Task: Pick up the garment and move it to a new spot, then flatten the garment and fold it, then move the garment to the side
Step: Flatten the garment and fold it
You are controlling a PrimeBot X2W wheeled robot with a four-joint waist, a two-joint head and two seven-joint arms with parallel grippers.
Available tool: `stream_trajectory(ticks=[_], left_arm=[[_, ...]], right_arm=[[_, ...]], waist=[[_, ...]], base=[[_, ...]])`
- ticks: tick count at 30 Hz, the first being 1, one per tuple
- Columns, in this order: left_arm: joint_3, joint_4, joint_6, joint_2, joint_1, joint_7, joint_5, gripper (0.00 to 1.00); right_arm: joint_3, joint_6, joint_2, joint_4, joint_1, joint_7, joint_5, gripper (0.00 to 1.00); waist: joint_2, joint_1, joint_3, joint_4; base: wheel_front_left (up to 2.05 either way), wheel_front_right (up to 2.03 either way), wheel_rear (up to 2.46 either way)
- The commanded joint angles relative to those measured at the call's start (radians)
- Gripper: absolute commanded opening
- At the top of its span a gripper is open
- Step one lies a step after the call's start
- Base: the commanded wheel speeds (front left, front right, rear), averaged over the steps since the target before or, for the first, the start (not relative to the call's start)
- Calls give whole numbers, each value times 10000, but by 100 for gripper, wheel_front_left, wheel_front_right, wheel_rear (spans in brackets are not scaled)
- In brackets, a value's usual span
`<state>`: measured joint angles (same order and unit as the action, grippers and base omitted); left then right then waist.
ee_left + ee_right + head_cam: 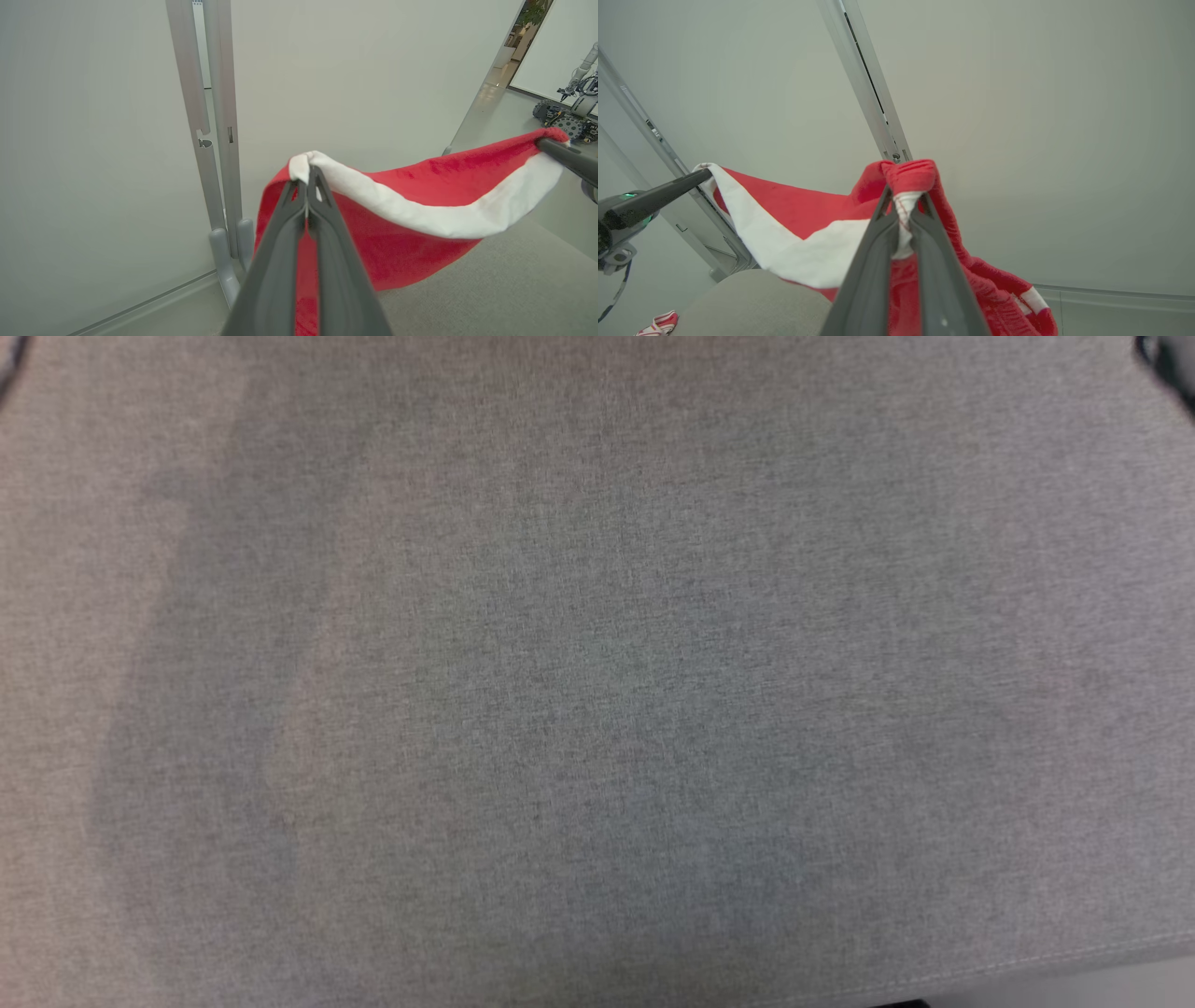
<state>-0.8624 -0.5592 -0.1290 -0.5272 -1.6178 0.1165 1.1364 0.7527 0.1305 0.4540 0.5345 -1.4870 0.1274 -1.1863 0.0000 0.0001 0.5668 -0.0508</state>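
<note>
Your left tool (308, 171) has its two fingers pressed together on a bunched white-and-red edge of the garment (402, 242). Your right tool (906, 192) pinches another red-and-white fold of it. The shirt hangs in the air between them, a sagging white band against red, above the grey cloth-covered counter (490, 289).

Its lower part runs off the bottom edge in both wrist views and sits partly behind the dark fingers. You therefore cannot tell whether the hem touches the counter.

From the left wrist you see the right tool's tip at the far red corner. You also see a grey upright post (219, 140) against the white wall and another wheeled robot (567, 116) far off.

From the right wrist you get a small red-and-white striped piece (658, 323) at the lower left, possibly cloth on the floor; it is too small to tell.

The head view looks down on the counter's grey weave, slightly blurred, with a dark shape (1167, 364) cut off at the top right corner.
</note>
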Motion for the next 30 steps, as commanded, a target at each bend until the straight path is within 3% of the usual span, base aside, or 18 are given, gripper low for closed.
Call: stream_trajectory(ticks=[1,5,11,21,27,30], left_arm=[[-312,165,-29,-256,424,61,261,0],[-1358,832,-29,-991,1699,505,1075,0],[-2828,2517,-30,-2518,4025,1662,2579,0],[-3808,4737,-30,-4095,6644,2670,4001,0],[-3978,6097,-5,-5166,7813,3353,4830,0],[-4042,6803,218,-5750,8350,3690,5219,0]], right_arm=[[253,4,164,-130,375,-104,-178,0],[1016,2,564,-416,1546,-458,-765,0],[2670,2,1301,-1297,3653,-1824,-1678,0],[3875,2,2557,-3015,6319,-2219,-2762,0],[4494,2,3481,-4152,7666,-2651,-3188,0],[4709,2,3902,-4670,8159,-3021,-3335,0]], waist=[[0,-1,-724,46],[0,-1,-1612,17],[0,-1,-3275,-112],[0,-1,-4894,-88],[0,-1,-5191,-154],[0,-1,-5207,-234]], base=[[0,0,0],[0,0,0],[0,0,0],[0,0,0],[0,0,0],[0,0,0]])
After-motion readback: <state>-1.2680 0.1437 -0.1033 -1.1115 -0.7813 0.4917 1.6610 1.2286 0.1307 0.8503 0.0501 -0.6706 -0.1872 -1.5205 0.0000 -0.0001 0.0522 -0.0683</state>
